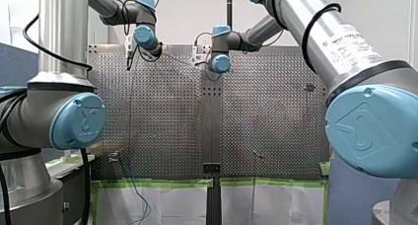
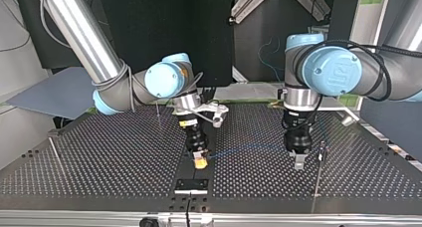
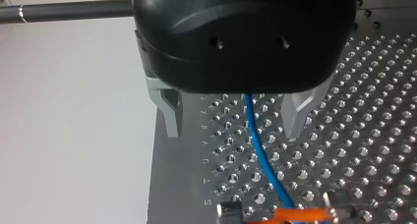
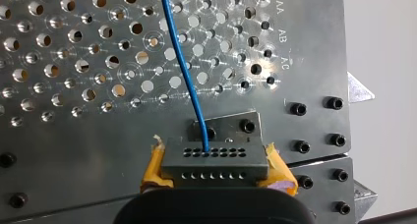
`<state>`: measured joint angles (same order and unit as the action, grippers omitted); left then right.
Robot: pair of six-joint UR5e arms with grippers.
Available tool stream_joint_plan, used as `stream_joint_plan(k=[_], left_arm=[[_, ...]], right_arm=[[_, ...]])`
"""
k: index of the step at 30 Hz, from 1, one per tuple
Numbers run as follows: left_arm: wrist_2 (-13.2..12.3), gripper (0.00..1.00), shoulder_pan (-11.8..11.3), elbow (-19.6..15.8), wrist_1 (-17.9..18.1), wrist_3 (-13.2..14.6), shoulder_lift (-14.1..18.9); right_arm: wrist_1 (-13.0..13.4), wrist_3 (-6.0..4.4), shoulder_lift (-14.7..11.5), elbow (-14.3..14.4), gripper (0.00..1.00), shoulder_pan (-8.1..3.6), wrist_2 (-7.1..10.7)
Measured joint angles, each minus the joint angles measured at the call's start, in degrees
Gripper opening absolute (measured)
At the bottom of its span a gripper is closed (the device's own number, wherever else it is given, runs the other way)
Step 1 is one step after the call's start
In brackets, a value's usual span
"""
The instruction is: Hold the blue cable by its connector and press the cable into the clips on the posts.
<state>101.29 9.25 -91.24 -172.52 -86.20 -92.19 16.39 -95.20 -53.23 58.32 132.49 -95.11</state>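
A perforated metal table (image 2: 99,152) fills the scene, with two robot arms reaching over it and thin posts (image 2: 319,167) standing up from it. The right gripper (image 4: 215,166), at the top view's left, is closed, its yellow pads (image 4: 154,167) clamped on either side of a small grey connector (image 4: 215,155). A thin blue cable (image 4: 184,67) leaves the connector and runs low across the table toward the left gripper (image 3: 233,116). That gripper's metal fingers (image 3: 169,111) stand wide apart, one on each side of the cable. They hold nothing, and the cable simply passes between them. In the top view one post stands just beside the left gripper. Its clip is too small to make out, so whether the cable is seated there cannot be told. The cable looks light, soft and easily bent, likely to sag or kink, and probably slippery against bare metal. The rigid connector is the sound place to hold it; along its length the cable is better guided loosely and pressed than pinched
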Motion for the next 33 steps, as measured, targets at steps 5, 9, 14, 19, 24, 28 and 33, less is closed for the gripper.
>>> stream_joint_plan(k=[5,9,14,19,24,28,33], left_arm=[[0.2,1.0,0.1,0.1,0.1,0.1,-0.2],[0.4,1.0,0.1,0.0,0.2,0.1,-0.2],[0.9,0.8,0.1,0.0,0.4,0.4,-0.2],[1.6,0.19,0.3,0.0,1.1,1.8,-0.2],[3.3,0.0,0.7,0.0,1.3,3.1,-0.2],[3.7,0.0,1.0,-0.1,1.8,3.3,-0.2],[3.7,0.0,1.2,-0.8,2.6,2.6,-0.2]], right_arm=[[-0.1,0.0,0.0,0.0,0.0,0.1,0.0],[-0.3,0.0,0.0,0.0,0.0,0.19,0.0],[-0.5,0.0,0.0,0.0,0.0,0.43,0.0],[-0.6,0.0,0.0,0.0,0.0,0.4,0.0],[-0.6,0.0,0.0,0.0,0.0,0.28,0.0],[-0.6,0.0,0.0,0.0,0.0,0.25,0.0],[-0.6,0.0,0.0,0.0,0.0,0.24,0.0]])
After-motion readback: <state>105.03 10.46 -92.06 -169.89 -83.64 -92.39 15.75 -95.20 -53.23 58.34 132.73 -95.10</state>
